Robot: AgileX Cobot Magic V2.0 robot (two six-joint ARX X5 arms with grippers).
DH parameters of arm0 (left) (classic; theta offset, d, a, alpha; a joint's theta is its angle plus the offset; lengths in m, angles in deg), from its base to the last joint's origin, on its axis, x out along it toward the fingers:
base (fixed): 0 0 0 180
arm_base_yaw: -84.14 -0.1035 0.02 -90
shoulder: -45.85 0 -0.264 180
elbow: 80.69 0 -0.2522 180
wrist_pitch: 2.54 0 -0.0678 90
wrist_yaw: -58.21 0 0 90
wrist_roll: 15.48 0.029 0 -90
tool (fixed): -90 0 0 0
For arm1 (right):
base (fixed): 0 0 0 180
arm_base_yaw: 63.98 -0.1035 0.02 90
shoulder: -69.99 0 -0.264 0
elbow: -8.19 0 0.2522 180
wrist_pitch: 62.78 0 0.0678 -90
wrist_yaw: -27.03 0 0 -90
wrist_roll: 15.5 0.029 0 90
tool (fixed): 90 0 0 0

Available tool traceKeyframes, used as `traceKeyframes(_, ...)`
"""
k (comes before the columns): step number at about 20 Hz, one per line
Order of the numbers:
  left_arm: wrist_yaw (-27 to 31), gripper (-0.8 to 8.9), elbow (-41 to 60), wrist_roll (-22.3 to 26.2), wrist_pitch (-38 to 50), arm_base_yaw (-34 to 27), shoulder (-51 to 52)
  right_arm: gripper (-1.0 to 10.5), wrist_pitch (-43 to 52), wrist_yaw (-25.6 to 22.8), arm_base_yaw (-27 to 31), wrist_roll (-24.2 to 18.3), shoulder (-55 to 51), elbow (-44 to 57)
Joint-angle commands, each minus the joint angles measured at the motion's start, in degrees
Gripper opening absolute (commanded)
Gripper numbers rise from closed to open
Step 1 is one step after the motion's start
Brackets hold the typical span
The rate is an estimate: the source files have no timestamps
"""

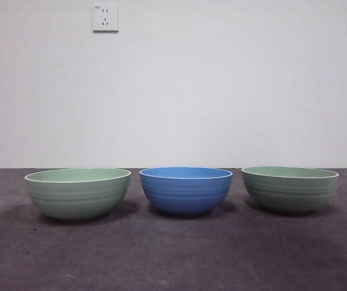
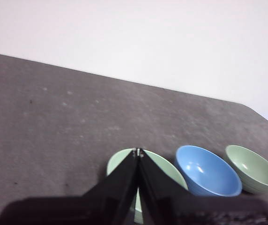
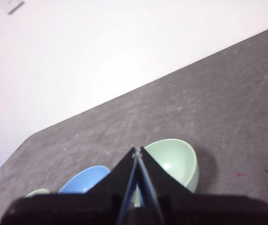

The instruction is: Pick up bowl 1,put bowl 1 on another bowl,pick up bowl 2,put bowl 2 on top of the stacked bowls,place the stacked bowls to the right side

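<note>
Currently three bowls are sitting apart in a row on the dark worktop: the left green bowl left of the blue bowl, the right green bowl on its other side. Only the front view is showing their ribbed sides; neither arm appears there. Each wrist view is showing its hand held up short of a green bowl, left hand and right hand both with jaws pressed together, holding nothing.

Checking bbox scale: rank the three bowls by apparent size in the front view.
1. Left green bowl, widest.
2. Right green bowl.
3. Blue bowl, narrowest.
The gaps are small and may come only from nearness to the camera.
</note>
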Motion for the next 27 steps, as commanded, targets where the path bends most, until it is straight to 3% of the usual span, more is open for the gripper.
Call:
traceKeyframes(1,-3.3,-0.07,-3.87,0.17,-1.77,-0.17,-2.8,-0.1,-4.33,2.58,-0.17,-3.58,3.82,-5.29)
traceKeyframes(6,-10.16,-0.07,-11.19,3.52,-6.91,-0.17,-9.92,-0.1,-17.33,10.03,-0.15,-13.55,12.76,-16.44)
traceKeyframes(13,-16.85,-0.07,-19.82,10.29,-19.54,-0.17,-18.29,-0.1,-36.33,11.76,-0.72,-23.85,23.61,-29.88)
traceKeyframes(23,-17.14,-0.07,-27.87,22.34,-39.78,-0.11,-24.87,-0.1,-53.09,11.72,-2.43,-28.87,30.53,-37.11)
traceKeyframes(27,-16.94,-0.03,-28.04,23.17,-40.96,-0.07,-25.05,0.0,-53.53,11.52,-2.43,-28.81,30.73,-37.11)
